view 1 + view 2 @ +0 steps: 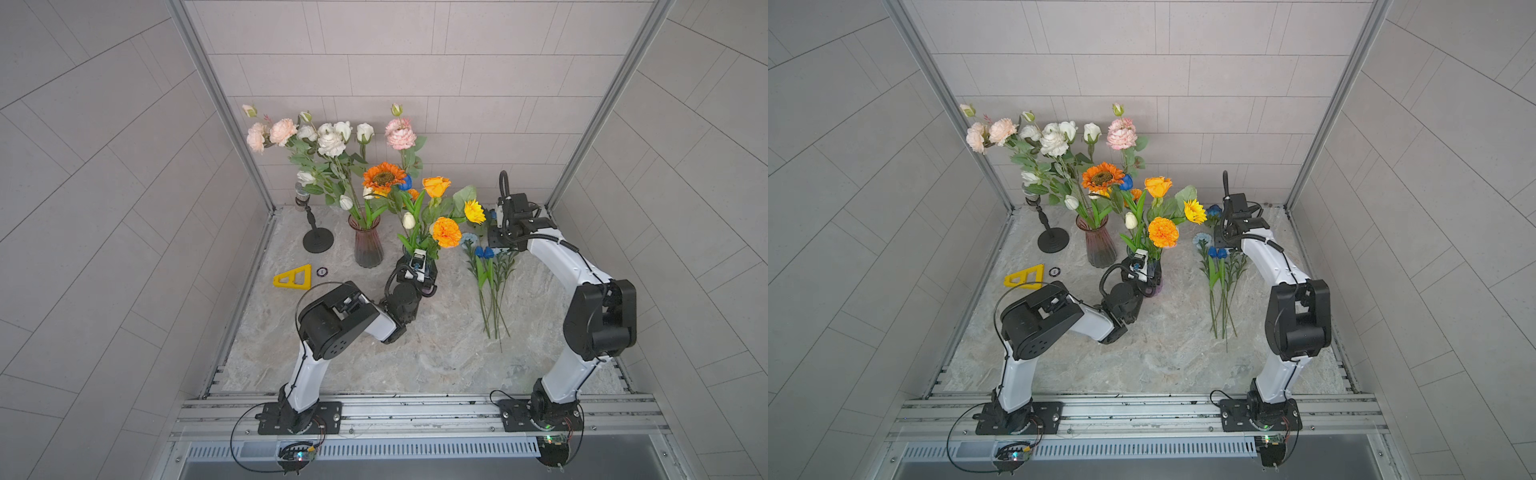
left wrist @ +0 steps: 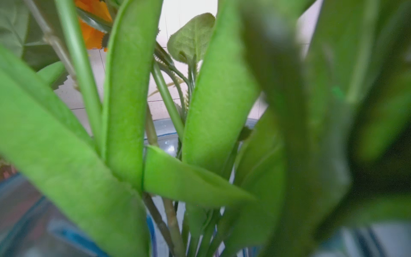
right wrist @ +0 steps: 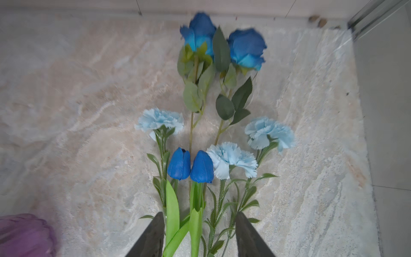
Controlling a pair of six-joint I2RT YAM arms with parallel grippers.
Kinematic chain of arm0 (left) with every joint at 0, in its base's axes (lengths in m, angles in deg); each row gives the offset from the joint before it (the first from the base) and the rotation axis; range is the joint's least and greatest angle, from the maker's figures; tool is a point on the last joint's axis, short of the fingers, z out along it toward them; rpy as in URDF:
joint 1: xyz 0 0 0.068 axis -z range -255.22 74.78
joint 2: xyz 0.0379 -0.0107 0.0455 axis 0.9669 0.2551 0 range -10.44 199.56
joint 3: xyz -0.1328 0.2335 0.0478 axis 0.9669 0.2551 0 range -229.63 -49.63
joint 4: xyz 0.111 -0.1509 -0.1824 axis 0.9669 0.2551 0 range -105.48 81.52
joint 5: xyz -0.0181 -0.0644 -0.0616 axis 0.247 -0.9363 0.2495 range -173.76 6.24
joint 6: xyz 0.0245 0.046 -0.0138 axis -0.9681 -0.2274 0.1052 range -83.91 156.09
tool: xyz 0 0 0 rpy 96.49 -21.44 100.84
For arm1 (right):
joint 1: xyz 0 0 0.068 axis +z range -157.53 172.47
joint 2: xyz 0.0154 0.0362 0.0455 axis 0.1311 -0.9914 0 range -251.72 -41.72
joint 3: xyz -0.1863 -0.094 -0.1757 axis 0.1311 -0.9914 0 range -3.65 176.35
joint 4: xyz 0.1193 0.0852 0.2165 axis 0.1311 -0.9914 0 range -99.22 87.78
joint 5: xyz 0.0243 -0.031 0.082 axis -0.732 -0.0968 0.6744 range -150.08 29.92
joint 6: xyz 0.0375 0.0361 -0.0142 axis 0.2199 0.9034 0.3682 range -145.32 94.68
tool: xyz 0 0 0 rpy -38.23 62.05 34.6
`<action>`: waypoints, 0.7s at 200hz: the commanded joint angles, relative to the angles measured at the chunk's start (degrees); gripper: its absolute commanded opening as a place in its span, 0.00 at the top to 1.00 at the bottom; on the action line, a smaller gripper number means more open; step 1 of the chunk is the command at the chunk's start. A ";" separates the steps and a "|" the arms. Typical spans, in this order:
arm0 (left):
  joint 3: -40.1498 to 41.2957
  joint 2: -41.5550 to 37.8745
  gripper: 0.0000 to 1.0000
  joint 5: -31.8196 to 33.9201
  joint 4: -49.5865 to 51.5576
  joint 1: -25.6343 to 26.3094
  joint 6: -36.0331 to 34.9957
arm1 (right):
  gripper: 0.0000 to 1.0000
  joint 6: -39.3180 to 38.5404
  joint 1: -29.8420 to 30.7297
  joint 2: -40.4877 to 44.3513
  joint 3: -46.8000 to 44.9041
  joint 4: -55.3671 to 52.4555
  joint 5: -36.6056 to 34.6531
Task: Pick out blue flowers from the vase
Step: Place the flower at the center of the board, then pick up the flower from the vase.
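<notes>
Lying on the surface (image 3: 77, 155): two roses (image 3: 201, 33), three pale-blue carnations (image 3: 160, 120) and two tulip buds (image 3: 179, 164). One blue bloom (image 1: 405, 182) remains among the orange flowers. Two vases (image 1: 368, 247), two arms (image 1: 307, 365).

text: none legible | labels: none | brands: none | numbers: none | signs: none

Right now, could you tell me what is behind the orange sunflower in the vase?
A deep-blue bloom peeks out just behind the orange sunflower. Only its edge shows; the sunflower covers the rest, and its stem is lost among the leaves.
</notes>
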 commanded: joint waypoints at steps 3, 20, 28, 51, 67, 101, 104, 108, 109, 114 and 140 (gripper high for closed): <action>0.49 1.93 0.20 0.17 4.86 0.27 -1.68 | 0.46 -0.25 0.18 7.24 0.21 1.81 -0.90; 0.49 1.82 0.16 0.38 4.90 0.38 -1.46 | 0.46 -0.41 0.47 9.78 1.06 1.14 -1.06; 0.53 1.75 0.15 0.35 4.88 0.45 -1.34 | 0.46 -0.85 0.75 10.51 1.64 0.42 -1.08; 0.83 1.25 0.11 0.64 4.86 0.77 -1.39 | 0.45 -1.58 1.74 12.35 2.55 -0.74 -1.86; 1.25 0.48 0.10 0.75 4.80 0.85 -1.25 | 0.44 -1.67 2.08 13.41 2.54 -0.84 -2.13; 2.96 -2.76 0.08 0.19 4.74 1.37 -2.15 | 0.41 -2.50 3.19 15.51 2.46 -0.86 -2.18; 3.09 -3.19 0.08 0.14 4.86 1.42 -2.38 | 0.41 -2.61 3.32 15.72 2.46 -0.79 -2.24; 3.25 -3.73 0.07 0.17 4.85 1.50 -2.67 | 0.41 -2.81 3.60 16.03 2.42 -0.65 -2.46; 3.27 -3.89 0.07 0.15 4.84 1.50 -2.75 | 0.41 -2.80 3.66 16.08 2.44 -0.62 -2.52; 3.52 -4.53 0.07 0.04 4.91 1.57 -3.17 | 0.41 -3.09 4.08 16.46 2.46 -0.62 -2.88; 4.98 -8.23 0.07 -0.55 4.86 1.94 -4.74 | 0.42 -3.77 5.13 18.01 2.93 -0.51 -4.24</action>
